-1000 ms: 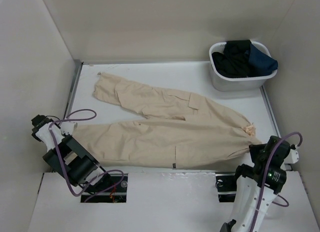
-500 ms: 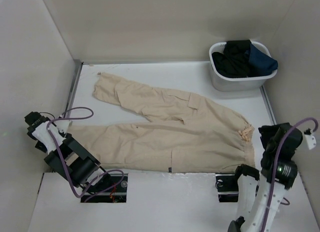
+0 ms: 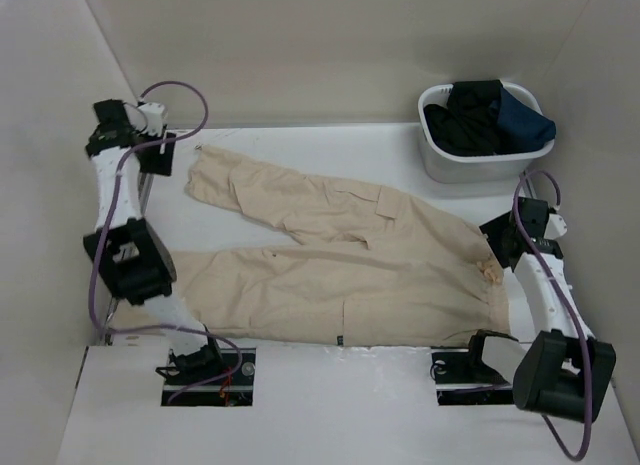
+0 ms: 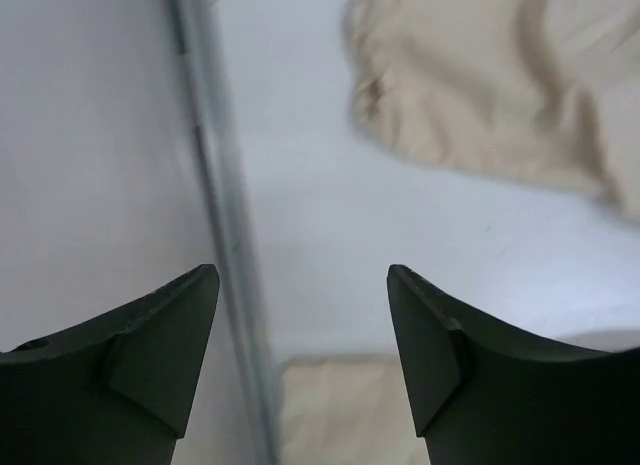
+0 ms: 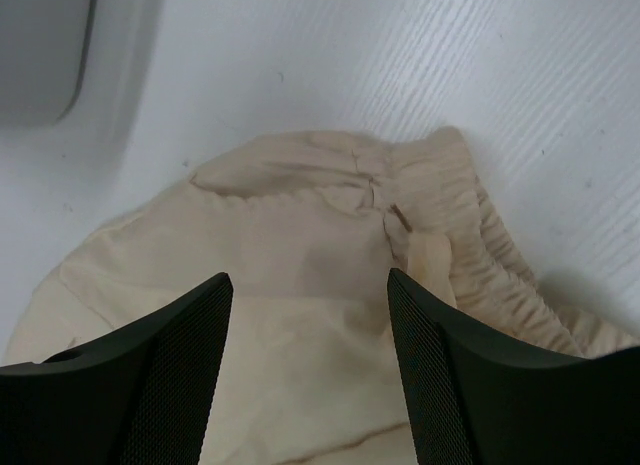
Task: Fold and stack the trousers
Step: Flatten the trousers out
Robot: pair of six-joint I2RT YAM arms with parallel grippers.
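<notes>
**Both pincers apart, trousers spread flat between them**

The trousers [image 3: 340,255] lie unfolded across the white tabletop [image 3: 300,145], filling the middle of the top view. Their gathered waistband sits at the right of the frame. One leg runs to the upper left, and the other runs along the lower edge toward the left. A leg pocket [image 3: 375,200] shows on the upper leg, and a small dark label [image 3: 343,334] sits on the lower hem line.

My left pincer [image 3: 155,155] is at the upper left of the top view, just beside the hem of the upper leg. In the left wrist view its fingers [image 4: 160,355] stand apart with nothing between them. The pincer [image 4: 302,275] hangs over bare tabletop next to a metal edge strip [image 4: 225,235], with the beige hem [image 4: 470,95] in the upper right (blurred, so I cannot tell the height).

My right pincer [image 3: 497,240] is at the right of the top view, over the waistband. In the right wrist view its fingers [image 5: 150,385] are likewise apart and grip nothing. The pincer [image 5: 310,280] is above the puckered elastic waist [image 5: 300,215].

A white basket [image 3: 470,165] holding dark garments [image 3: 485,115] stands in the upper right of the top view, apart from the trousers.
</notes>
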